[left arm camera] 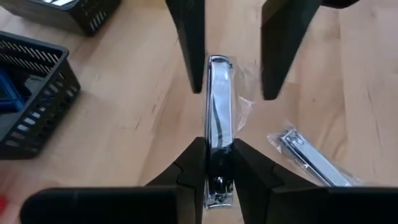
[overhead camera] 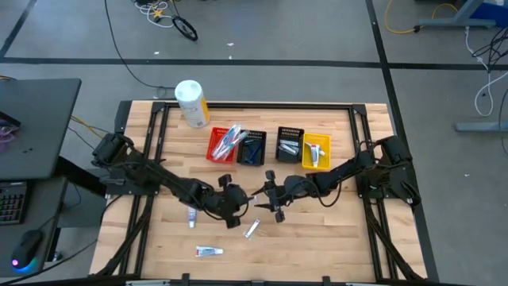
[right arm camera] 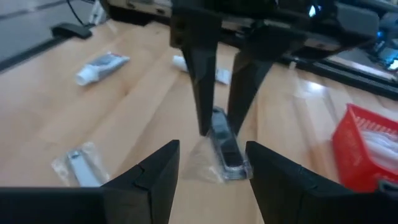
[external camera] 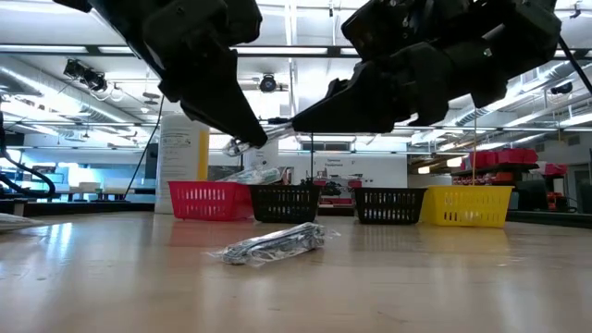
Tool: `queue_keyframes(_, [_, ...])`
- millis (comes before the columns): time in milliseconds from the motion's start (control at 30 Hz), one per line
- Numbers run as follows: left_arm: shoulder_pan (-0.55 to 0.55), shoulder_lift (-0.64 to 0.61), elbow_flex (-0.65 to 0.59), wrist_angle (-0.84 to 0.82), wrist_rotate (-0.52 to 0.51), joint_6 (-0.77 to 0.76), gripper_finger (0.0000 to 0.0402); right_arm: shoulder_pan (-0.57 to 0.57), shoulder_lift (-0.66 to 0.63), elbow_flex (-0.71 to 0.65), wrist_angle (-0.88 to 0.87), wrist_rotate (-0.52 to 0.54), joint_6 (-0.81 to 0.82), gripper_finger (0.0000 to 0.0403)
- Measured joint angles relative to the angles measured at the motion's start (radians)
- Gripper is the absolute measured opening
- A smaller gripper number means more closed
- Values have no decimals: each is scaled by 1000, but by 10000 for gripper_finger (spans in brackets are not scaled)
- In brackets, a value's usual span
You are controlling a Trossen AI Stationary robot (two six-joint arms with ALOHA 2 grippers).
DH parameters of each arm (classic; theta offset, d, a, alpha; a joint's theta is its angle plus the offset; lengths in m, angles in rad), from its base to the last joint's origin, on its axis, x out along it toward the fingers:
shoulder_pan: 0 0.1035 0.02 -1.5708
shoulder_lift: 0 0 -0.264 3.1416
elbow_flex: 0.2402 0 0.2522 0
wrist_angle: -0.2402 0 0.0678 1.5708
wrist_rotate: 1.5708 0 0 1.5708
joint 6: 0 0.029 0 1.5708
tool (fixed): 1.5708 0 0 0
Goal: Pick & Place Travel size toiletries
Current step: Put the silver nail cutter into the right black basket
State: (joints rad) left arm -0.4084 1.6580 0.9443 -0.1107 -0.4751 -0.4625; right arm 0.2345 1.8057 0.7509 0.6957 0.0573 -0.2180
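Note:
A metal nail clipper in a clear wrapper (left arm camera: 217, 99) is held above the table by my left gripper (left arm camera: 219, 148), near the table's middle (overhead camera: 238, 205). My right gripper (right arm camera: 211, 147) is open and faces it from the right (overhead camera: 268, 199). Its fingers stand on either side of the clipper's free end (left arm camera: 217, 62). A second wrapped clipper (overhead camera: 252, 229) lies flat on the wood below (external camera: 273, 245). Two white toothpaste tubes (overhead camera: 191, 214) (overhead camera: 209, 251) lie nearer the near-left part of the table. My left gripper pinches the nail clipper by one end (left arm camera: 217, 177) between its two fingers (left arm camera: 189, 165), wrapper and all. The clipper runs straight on past the fingertips, along the fingers, toward the right gripper. It is lifted clear of the table (external camera: 254, 141).
Far side of the table: a red bin (overhead camera: 223, 144) with wrapped items, two black bins (overhead camera: 252, 148) (overhead camera: 290, 143) and a yellow bin (overhead camera: 316, 151) in a row. A white-and-yellow cylinder (overhead camera: 191, 103) stands at the far left. Bare wood lies toward the near right.

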Motion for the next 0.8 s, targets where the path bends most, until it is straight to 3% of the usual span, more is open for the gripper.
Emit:
queue_keyframes(233, [0, 0, 0, 33, -8, 30, 70, 2, 0, 0, 19, -2, 0, 178])
queue_keyframes(800, [-2, -2, 0, 90, -13, 61, 72, 2, 0, 0, 20, -6, 0, 65])
